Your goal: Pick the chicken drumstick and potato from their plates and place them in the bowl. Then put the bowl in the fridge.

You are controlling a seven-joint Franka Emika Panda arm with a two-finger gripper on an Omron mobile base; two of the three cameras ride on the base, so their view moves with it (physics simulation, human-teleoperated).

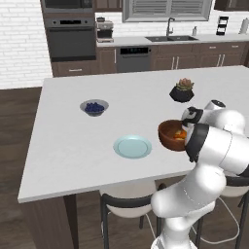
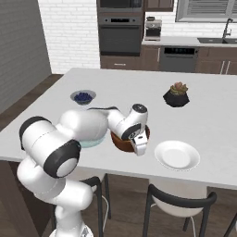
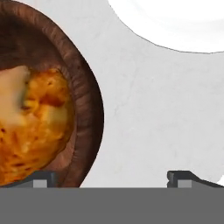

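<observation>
pincer [image 3: 112, 177] being held wide apart, straddling bowl [image 3: 85, 109] rim for a grasp | drumstick [image 3: 37, 131] & potato [image 3: 13, 94] sitting in bowl on tabletop [image 3: 144, 122] | white plate [image 3: 175, 22] bare | fridge step pending

arm folded low, claw [image 3: 112, 177] spread wide

White counter [image 1: 73, 141]: bowl [image 1: 168, 136], plates [image 1: 132, 147]

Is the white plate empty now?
Empty. The white plate shows only a bare surface, and orange-brown food sits inside the wooden bowl.
</observation>
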